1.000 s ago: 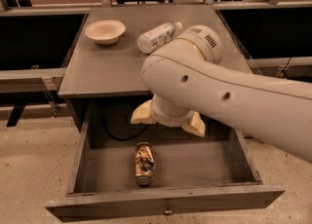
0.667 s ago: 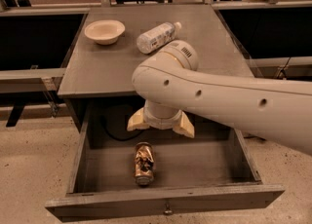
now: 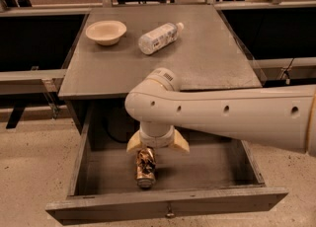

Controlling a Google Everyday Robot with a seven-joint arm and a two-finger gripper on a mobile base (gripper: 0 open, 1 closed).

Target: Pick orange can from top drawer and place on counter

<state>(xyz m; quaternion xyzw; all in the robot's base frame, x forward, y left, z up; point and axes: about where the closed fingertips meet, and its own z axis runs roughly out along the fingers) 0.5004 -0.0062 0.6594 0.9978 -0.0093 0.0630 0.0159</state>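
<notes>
A single camera looks steeply down from in front, close, taking in the tabletop (image 3: 207, 58) and open drawer (image 3: 197, 202). The gripper (image 3: 157, 148) hangs mid-frame over the drawer, fingers (image 3: 180, 144) apart.

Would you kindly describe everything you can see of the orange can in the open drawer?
The orange can is a small metal drink can with a mottled orange-gold and brown label and crumpled, dented sides. It lies on its side on the floor of the top drawer, near the front panel, with its silver end facing the camera. The gripper hangs just over its far end with fingers spread to either side, hiding that end. Contact cannot be made out.
</notes>
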